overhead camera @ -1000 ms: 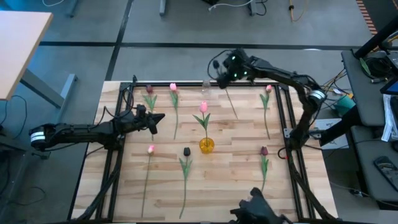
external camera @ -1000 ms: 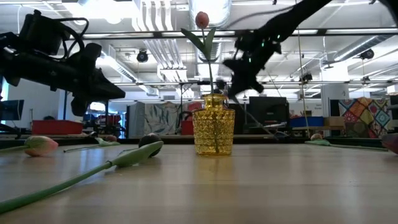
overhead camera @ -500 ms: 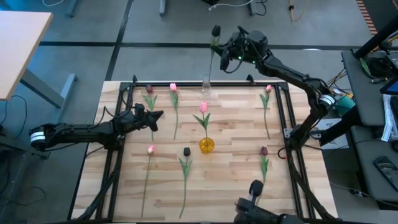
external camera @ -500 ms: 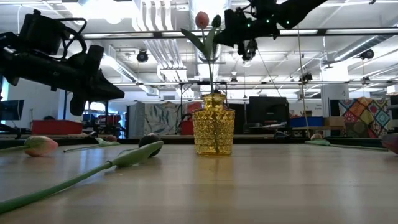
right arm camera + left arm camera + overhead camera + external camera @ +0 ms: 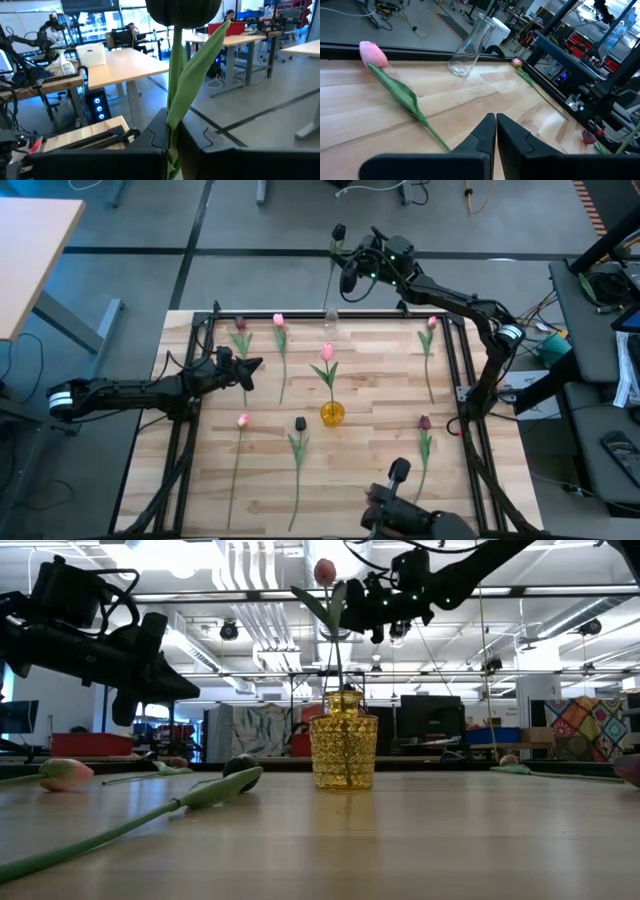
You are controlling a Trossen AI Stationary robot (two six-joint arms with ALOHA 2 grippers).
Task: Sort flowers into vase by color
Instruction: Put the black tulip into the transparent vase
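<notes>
My right gripper is raised over the table's far edge, shut on a dark-headed tulip. In the right wrist view, the tulip's head stands above the fingertips. A yellow vase at mid-table holds one pink tulip upright. A clear glass vase stands near the far edge. Several tulips lie flat on the table: pink ones and dark ones. My left gripper hovers shut at the table's left, touching nothing. My right gripper pinches the dark tulip's stem and the base of its green leaf between its two fingers. The fingers point level across the upright stem, and the head stands above them. The tulip is lifted clear of the table.
A black frame rail borders the wooden table on its left and right sides. A dark device sits at the near edge. Bare wood lies between the yellow vase and the right-hand tulips.
My right gripper has risen from the table's far part, carrying the dark tulip higher up. It has moved beyond the far edge and slightly toward the left, and has turned. The tulip, whose stem slanted down, is now upright. My left arm has kept still.
</notes>
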